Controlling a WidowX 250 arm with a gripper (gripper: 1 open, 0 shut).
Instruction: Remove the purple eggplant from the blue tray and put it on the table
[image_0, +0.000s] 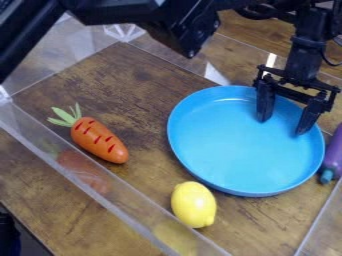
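Gripper (294, 110) spread wide, empty, above the blue tray (227, 150) – purple eggplant (331, 150) at its right rim, ungrasped

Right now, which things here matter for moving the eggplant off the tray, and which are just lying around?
Part of the job: purple eggplant, blue tray, table, open end effector.
Just lying about: carrot, lemon.

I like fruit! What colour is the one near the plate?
Yellow: the lemon, in the camera view.
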